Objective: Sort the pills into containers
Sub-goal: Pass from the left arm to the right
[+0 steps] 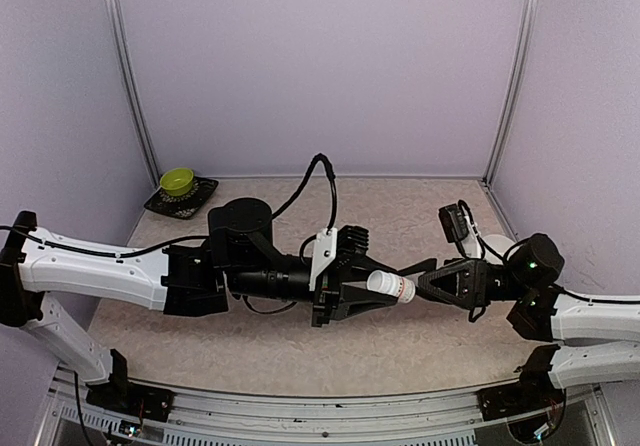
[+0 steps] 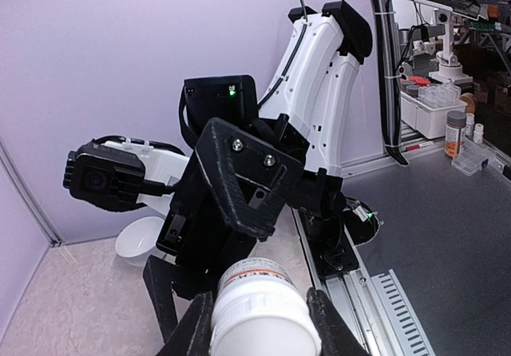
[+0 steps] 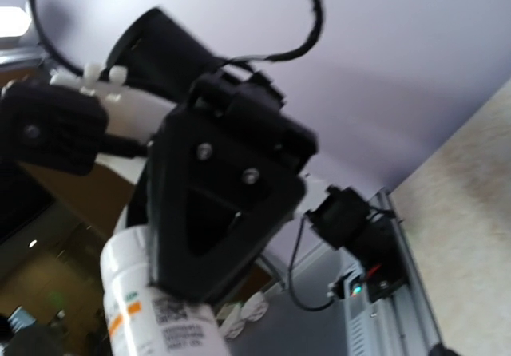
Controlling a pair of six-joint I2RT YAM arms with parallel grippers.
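Holding mid-air: left claw (image 1: 365,288) clamped on the white bottle (image 1: 390,287), right claw (image 1: 420,279) spread open at its free end; bottle likely light, stiff, slick, so grip that end squarely; green container in view at the back left.

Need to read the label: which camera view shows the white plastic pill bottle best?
Right wrist: the white plastic pill bottle shows its printed side there, barcode and orange mark, though blurred. Top external shows it small, lying level. Left wrist shows only its round end in the left gripper.
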